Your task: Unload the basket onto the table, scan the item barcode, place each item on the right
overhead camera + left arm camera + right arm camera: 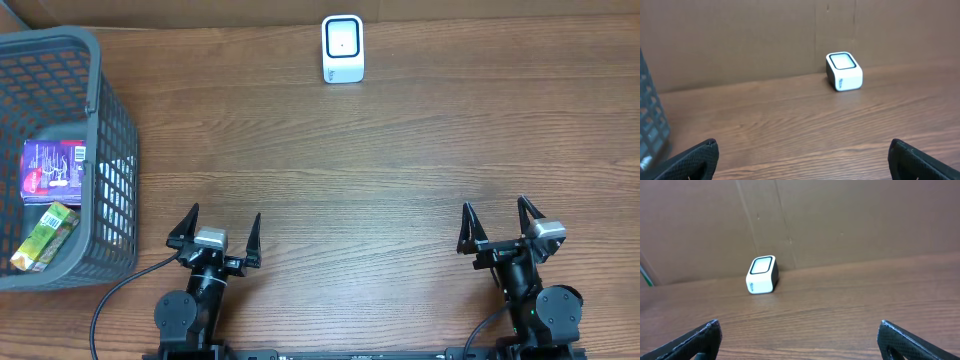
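Observation:
A white barcode scanner (343,48) with a dark window stands at the far middle of the wooden table; it also shows as the scanner (844,71) and the scanner (762,275) in the wrist views. In the grey basket (105,110) at the left lie a purple box (54,166) with a barcode label and a green-yellow packet (45,236). My left gripper (220,226) (802,145) is open and empty near the front edge, just right of the basket. My right gripper (497,218) (799,325) is open and empty at the front right.
A brown cardboard wall (740,35) rises behind the table's far edge. The basket's mesh side (650,120) is close on the left of my left gripper. Bare wood (360,190) lies between the grippers and the scanner.

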{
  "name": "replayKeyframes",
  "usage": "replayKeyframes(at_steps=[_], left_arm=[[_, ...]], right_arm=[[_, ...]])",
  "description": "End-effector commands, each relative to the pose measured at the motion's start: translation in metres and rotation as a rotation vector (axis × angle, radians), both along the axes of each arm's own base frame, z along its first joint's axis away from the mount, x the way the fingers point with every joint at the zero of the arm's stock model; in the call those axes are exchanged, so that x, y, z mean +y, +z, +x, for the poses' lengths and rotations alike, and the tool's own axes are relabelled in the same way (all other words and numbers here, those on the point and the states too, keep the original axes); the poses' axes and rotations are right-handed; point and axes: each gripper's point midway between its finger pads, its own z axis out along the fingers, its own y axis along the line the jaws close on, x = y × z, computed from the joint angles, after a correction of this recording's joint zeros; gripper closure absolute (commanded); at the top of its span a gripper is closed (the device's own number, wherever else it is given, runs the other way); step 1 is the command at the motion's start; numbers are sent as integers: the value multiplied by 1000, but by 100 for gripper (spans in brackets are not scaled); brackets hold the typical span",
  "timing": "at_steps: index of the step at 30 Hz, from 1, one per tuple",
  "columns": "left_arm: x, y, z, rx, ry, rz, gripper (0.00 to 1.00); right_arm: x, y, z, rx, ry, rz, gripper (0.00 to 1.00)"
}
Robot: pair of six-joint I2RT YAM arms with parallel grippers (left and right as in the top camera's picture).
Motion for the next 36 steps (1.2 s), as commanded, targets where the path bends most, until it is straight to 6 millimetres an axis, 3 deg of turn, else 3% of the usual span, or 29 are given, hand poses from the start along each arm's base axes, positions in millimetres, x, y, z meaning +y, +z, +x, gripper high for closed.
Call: replayKeyframes(at_steps=[1,11,19,23,31,36], left_arm=[[2,29,-4,-49,12,-97,0],[2,95,-17,-64,13,-105,0],[-11,156,-2,7,-57,-134,0],[-20,182,9,89,-112,-142,0],[-20,231,29,269,-103,-141,0],[-20,266,40,379,-99,-134,0]], right_arm=[[1,39,-8,-93,10,-21,0],[0,75,-22,-73,12,-46,0],[-1,126,-32,-33,14,-51,0],[0,140,-26,41,16,-67,0],[3,156,-7,236,27,-89,0],[19,164,4,368,126,-148,0]])
